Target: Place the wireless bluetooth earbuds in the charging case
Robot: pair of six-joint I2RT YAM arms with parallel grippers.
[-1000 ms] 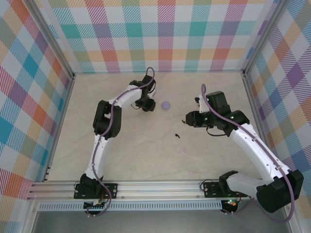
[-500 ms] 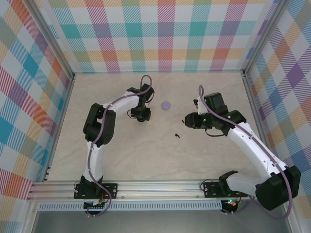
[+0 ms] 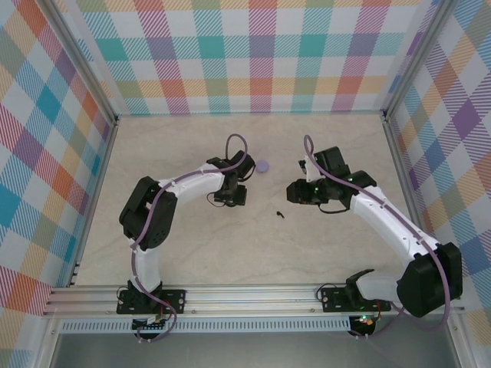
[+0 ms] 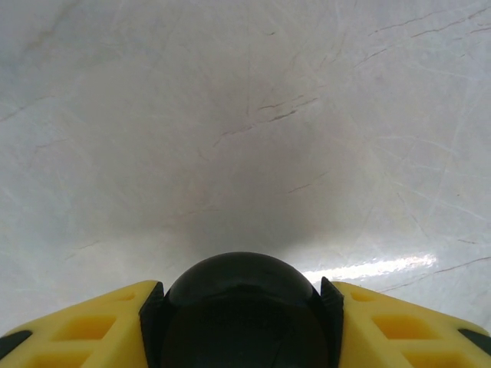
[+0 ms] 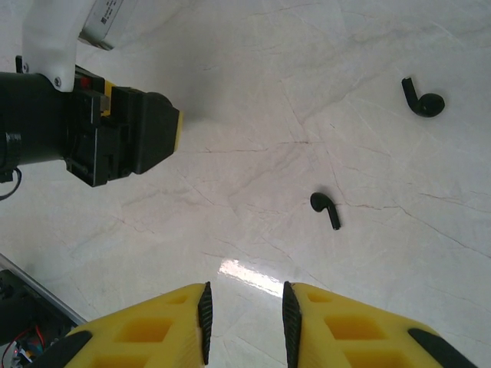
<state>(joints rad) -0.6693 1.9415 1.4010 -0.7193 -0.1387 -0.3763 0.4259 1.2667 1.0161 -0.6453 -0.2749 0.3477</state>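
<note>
I am clamping my left gripper [image 4: 240, 291] on a black round charging case [image 4: 242, 326], with both yellow fingers pressing its sides. My right gripper [image 5: 244, 310] is hovering over the table [image 5: 253, 92], fingers slightly apart and gripping nothing. One black earbud [image 5: 326, 209] is lying just ahead of its fingertips, and a second black earbud [image 5: 423, 101] is lying farther ahead, off to the right.

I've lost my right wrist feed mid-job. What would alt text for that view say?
A black earbud lies on the marble table near the middle, with a second black earbud apart at upper right. The right gripper, yellow-fingered, is open and empty at the bottom edge. The left gripper reaches in from upper left.
</note>
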